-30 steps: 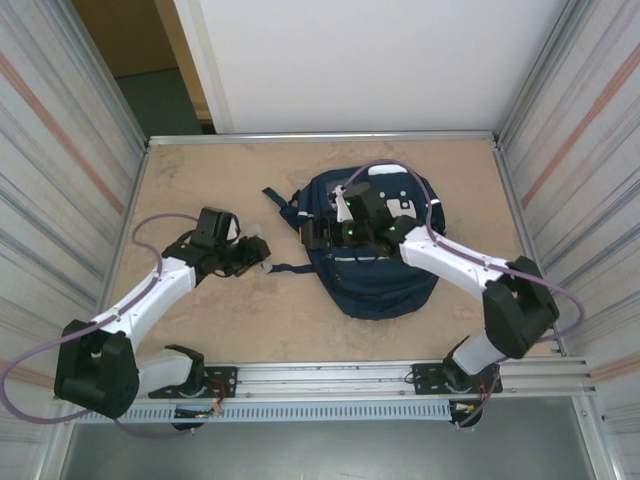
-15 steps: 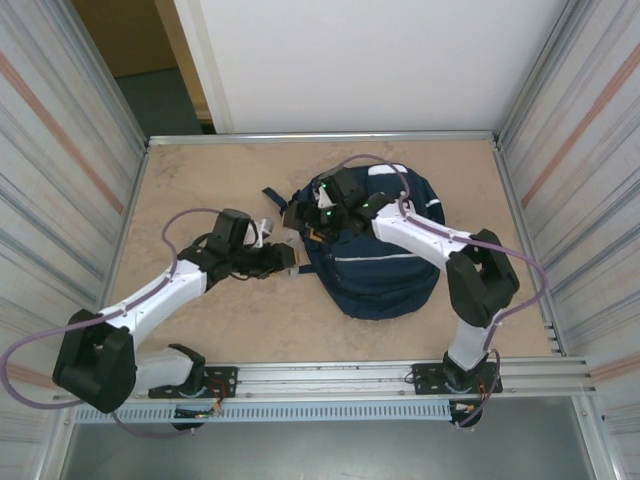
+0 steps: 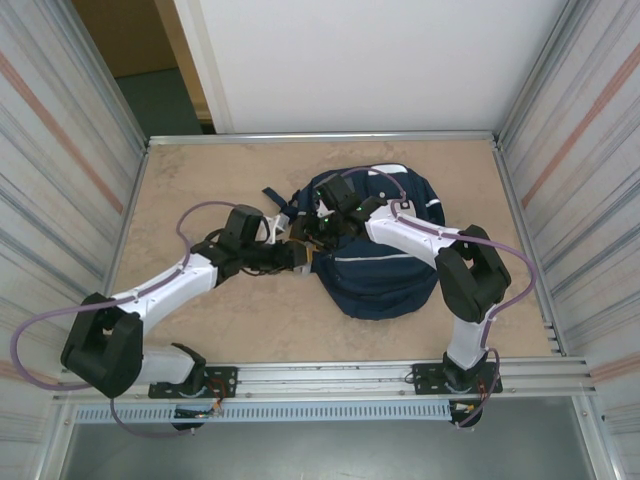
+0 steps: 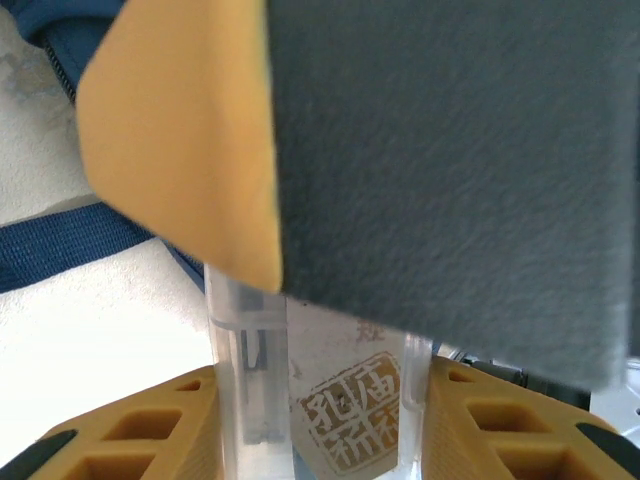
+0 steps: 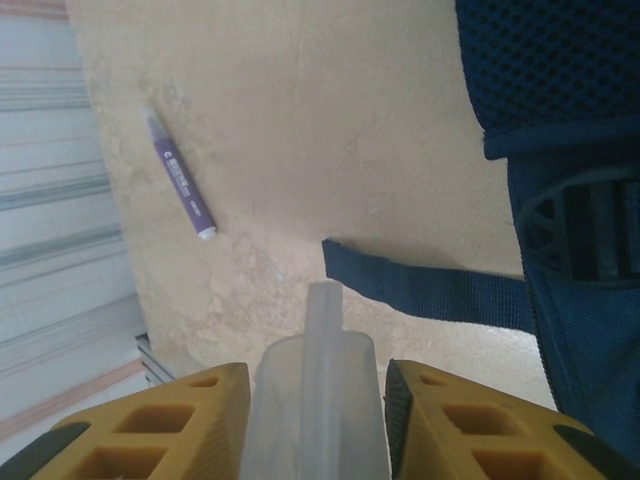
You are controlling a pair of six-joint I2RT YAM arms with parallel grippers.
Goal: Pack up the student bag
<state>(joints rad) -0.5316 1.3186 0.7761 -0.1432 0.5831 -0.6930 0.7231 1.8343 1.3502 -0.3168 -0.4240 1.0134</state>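
The student bag [image 3: 385,265] is a navy backpack lying flat at the table's middle right, with a strap [image 3: 278,200] trailing to its left. Both grippers meet at its left edge. My left gripper [image 3: 298,258] is shut on a clear plastic case [image 4: 345,420] with a gold seal printed on it. My right gripper [image 3: 308,232] comes from the bag side, and its jaws are closing on the same clear case [image 5: 315,410]. In the left wrist view, a right finger's yellow body [image 4: 180,130] and grey pad [image 4: 450,170] hang just above the case.
A purple marker [image 5: 180,187] lies on the tan tabletop beyond the case in the right wrist view. A loose navy strap [image 5: 430,285] crosses the table beside the bag's mesh back [image 5: 560,60]. Striped walls [image 3: 70,170] close in both sides.
My left arm carried the case right, toward the bag. My right gripper swung left off the bag's top, met the case, and its jaws narrowed onto it.
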